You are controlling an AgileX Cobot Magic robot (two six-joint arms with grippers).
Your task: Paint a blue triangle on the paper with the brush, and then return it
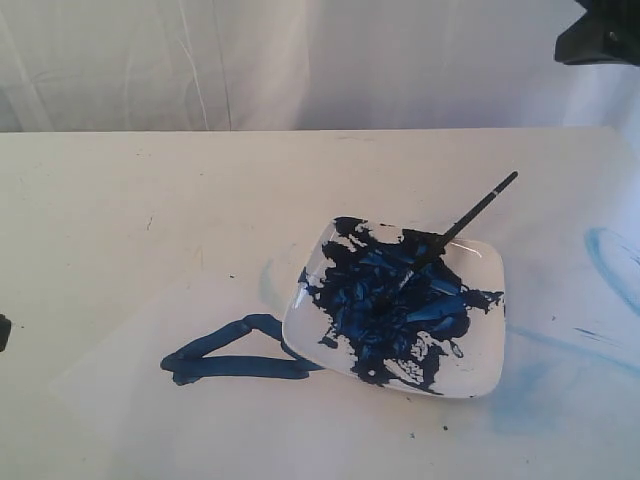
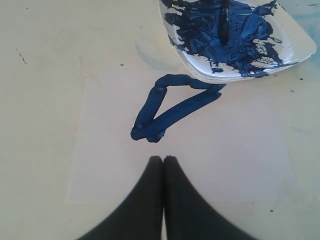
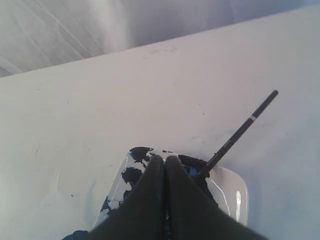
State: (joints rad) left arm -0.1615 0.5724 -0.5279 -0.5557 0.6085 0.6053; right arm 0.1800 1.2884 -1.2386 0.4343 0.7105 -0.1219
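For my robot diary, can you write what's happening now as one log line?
blue triangle: painted on paper | brush: resting in dish | left gripper: shut, empty | right gripper: shut, empty

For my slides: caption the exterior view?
Brush rests in the dish, which overlaps the blue triangle on the paper.

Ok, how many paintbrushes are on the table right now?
1. The brush rests in the white dish, bristles in the blue paint, handle sticking out past the rim. No other brush shows in any view.
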